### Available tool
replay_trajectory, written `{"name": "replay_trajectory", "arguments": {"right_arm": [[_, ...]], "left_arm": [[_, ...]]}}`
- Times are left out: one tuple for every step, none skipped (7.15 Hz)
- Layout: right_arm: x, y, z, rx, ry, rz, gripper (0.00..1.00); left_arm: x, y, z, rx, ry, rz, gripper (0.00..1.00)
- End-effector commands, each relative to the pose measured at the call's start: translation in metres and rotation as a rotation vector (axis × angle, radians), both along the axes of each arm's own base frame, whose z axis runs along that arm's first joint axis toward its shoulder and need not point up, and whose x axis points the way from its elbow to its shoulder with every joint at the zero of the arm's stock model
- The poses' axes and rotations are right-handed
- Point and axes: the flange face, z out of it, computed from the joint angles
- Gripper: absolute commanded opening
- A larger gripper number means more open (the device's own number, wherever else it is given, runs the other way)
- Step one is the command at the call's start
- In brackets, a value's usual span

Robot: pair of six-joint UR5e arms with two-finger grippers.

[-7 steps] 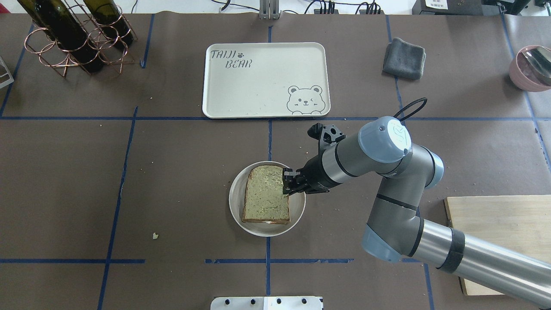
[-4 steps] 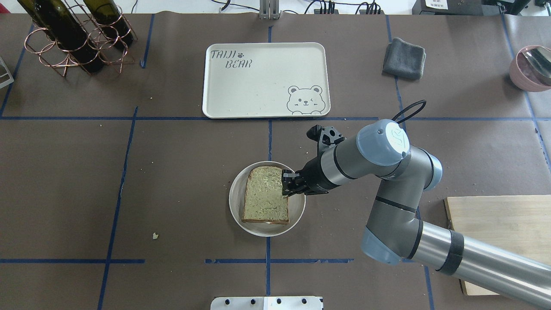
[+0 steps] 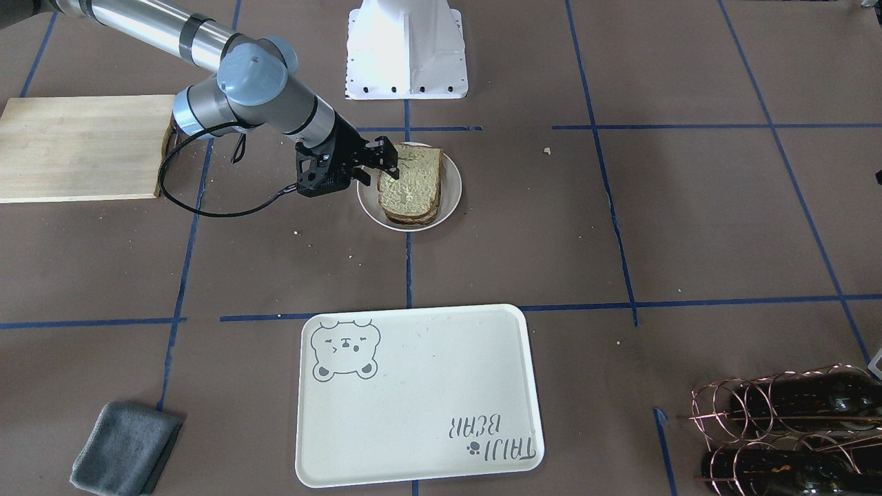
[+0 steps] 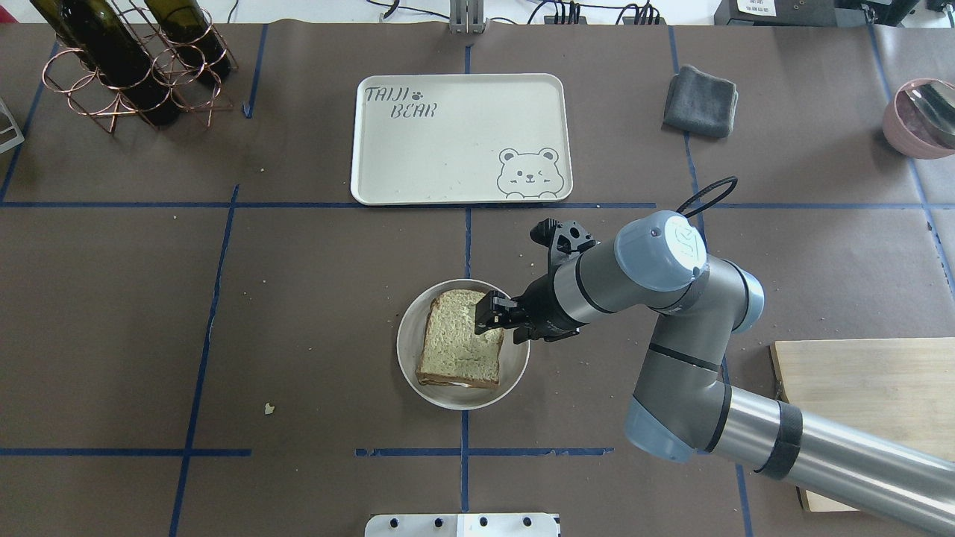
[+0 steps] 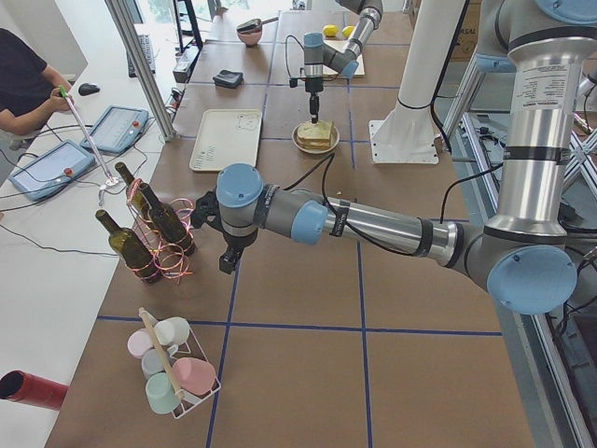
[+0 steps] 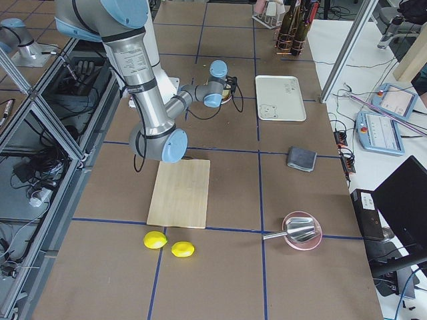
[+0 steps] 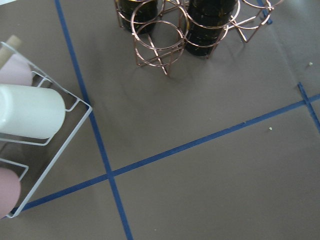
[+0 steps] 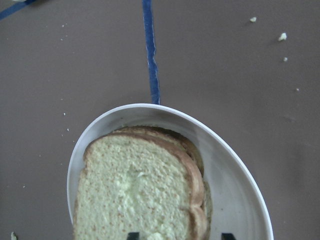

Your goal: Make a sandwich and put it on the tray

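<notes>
Right wrist-mounted: porous tan sandwich point(image 8: 135, 195) on glossy round white plate point(image 8: 235, 185), right end effector point(image 8: 180, 236) with jaws apart.

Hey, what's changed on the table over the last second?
The right gripper opened its jaws over the edge of the sandwich; nothing was grasped or released. The sandwich, plate and tray stayed put.

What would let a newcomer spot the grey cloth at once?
Start in the overhead view at the big cream tray on the table's far side. To its right, past a blue tape line, lies the cloth, well short of the pink bowl. It is the only soft, folded, dark grey thing there.
</notes>
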Motion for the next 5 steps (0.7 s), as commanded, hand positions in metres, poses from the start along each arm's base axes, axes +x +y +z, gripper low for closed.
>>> {"name": "replay_trajectory", "arguments": {"right_arm": [[0.026, -0.014, -0.015, 0.018, -0.031, 0.035, 1.0], [0.05, -0.025, -0.024, 0.027, -0.05, 0.063, 1.0], [0.067, -0.031, -0.009, 0.016, -0.035, 0.079, 1.0], [0.082, -0.041, -0.001, 0.01, -0.029, 0.1, 1.0], [0.094, -0.047, 0.005, 0.006, -0.024, 0.117, 1.0]], "left_arm": [[0.099, 0.013, -0.041, -0.119, 0.149, -0.044, 1.0], [0.142, 0.027, -0.059, -0.175, 0.215, -0.044, 1.0], [0.198, 0.044, -0.081, -0.204, 0.212, -0.061, 0.9], [0.265, 0.056, -0.109, -0.284, 0.211, -0.131, 0.81], [0.307, 0.071, -0.138, -0.359, 0.249, -0.11, 0.65]]}}
